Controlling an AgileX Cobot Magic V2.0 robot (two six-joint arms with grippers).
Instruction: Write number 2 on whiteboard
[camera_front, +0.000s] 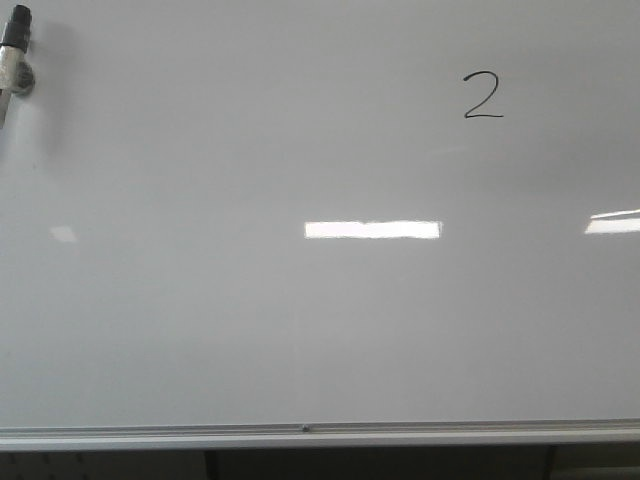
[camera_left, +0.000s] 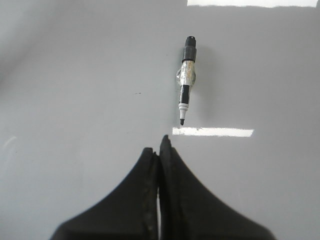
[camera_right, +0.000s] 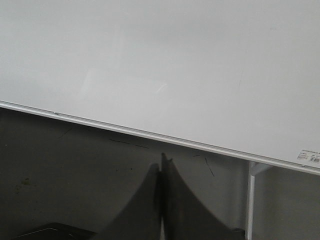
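Note:
The whiteboard (camera_front: 250, 330) fills the front view, with its silver rail (camera_front: 300, 433) along the near edge. A small black handwritten number 2 (camera_front: 483, 96) sits on it toward the upper right. A black marker (camera_front: 14, 55) lies on the board at the far left; in the left wrist view the marker (camera_left: 186, 77) lies uncapped, tip toward my left gripper (camera_left: 159, 147), which is shut and empty a short way from it. My right gripper (camera_right: 161, 162) is shut and empty, off the board over a dark surface beside the rail (camera_right: 150, 134).
Bright rectangular light reflections (camera_front: 372, 229) lie on the board. A white frame leg (camera_right: 250, 200) stands below the rail in the right wrist view. Neither arm shows in the front view.

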